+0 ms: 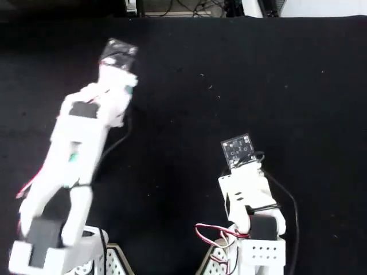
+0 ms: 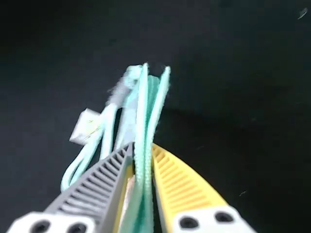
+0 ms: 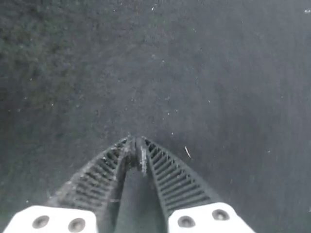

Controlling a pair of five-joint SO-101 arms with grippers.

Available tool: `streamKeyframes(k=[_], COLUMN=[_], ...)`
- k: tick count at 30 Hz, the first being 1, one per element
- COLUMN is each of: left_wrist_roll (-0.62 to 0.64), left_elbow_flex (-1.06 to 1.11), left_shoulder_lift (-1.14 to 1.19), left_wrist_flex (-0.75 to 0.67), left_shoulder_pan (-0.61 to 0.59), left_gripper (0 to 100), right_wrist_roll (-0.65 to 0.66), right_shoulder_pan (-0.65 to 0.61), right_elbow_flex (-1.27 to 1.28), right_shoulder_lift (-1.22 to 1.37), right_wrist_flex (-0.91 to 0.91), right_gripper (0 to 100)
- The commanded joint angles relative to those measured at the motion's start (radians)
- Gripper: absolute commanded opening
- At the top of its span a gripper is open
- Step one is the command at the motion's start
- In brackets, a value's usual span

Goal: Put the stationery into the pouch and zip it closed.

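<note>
Left end effector (image 2: pixel 141 148) is clamped on a mint-green item (image 2: pixel 146 97), grey finger on one side and yellow on the other, with the thing pinched edge-on between them. It looks like thin fabric edges or cords with a small pale tab (image 2: pixel 85 127) hanging off one side. Probably the pouch by its zip end, but it's too blurred to be sure. Its long axis runs straight out ahead along the fingers' line, off the black surface (image 1: pixel 287 86). In the high view the left arm (image 1: pixel 80 143) is stretched from its base toward roughly 12-to-1 o'clock, wrist out in the far-left part of the surface. The right arm (image 1: pixel 249 195) is folded in near its own base, about 4 o'clock from the left wrist and well apart. Right end effector (image 3: pixel 135 148) has its tips pressed together with nothing between them, above bare surface. Key relation: the held item lies about 10 o'clock from the right arm, so the left arm is the nearer one by far. Judgement: any two-arm step, such as holding the mouth open or pulling the zip, needs either the item brought toward 4 o'clock or the right arm extended toward 10 o'clock, across the item's long axis.
</note>
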Motion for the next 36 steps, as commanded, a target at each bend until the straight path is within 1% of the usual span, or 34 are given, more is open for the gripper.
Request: streamKeyframes(k=[1, 5, 8, 9, 11, 14, 16, 20, 24, 28, 32, 34, 36], left_wrist_roll=[0.044, 0.046, 0.046, 0.046, 0.052, 0.077, 0.074, 0.074, 0.072, 0.072, 0.071, 0.054, 0.006], left_elbow_flex=[-0.131, -0.176, -0.197, -0.197, -0.188, -0.186, -0.189, -0.203, -0.28, -0.372, -0.414, -0.4, -0.357], left_shoulder_lift=[0.103, 0.161, 0.173, 0.175, 0.175, 0.175, 0.167, 0.163, 0.12, 0.014, -0.11, -0.172, -0.229], left_wrist_flex=[-0.012, -0.012, -0.012, -0.012, -0.012, 0.014, 0.051, 0.12, 0.267, 0.39, 0.453, 0.476, 0.502], left_shoulder_pan=[0.137, 0.254, 0.32, 0.334, 0.348, 0.343, 0.341, 0.343, 0.344, 0.352, 0.343, 0.315, 0.26], left_gripper=[3, 3, 3, 4, 9, 18, 20, 20, 20, 21, 21, 20, 20], right_wrist_roll=[-0.012, -0.012, -0.012, -0.012, -0.012, -0.012, -0.012, -0.012, -0.012, -0.012, -0.012, -0.012, -0.012], right_shoulder_pan=[0.012, 0.008, 0.006, 0.006, 0.006, 0.006, 0.006, 0.006, 0.006, 0.005, 0.005, 0.005, 0.005], right_elbow_flex=[0.004, 0.004, 0.004, 0.004, 0.004, 0.004, 0.004, 0.004, 0.004, 0.004, 0.004, 0.004, 0.004], right_shoulder_lift=[-0.059, -0.059, -0.059, -0.058, -0.058, -0.058, -0.058, -0.058, -0.058, -0.058, -0.058, -0.056, -0.054], right_wrist_flex=[0.006, 0.006, 0.006, 0.006, 0.006, 0.006, 0.006, 0.006, 0.006, 0.006, 0.006, 0.006, 0.006], right_gripper=[1.4, 1.4, 1.4, 1.4, 1.4, 1.4, 1.4, 1.4, 1.4, 1.4, 1.4, 1.4, 1.4])
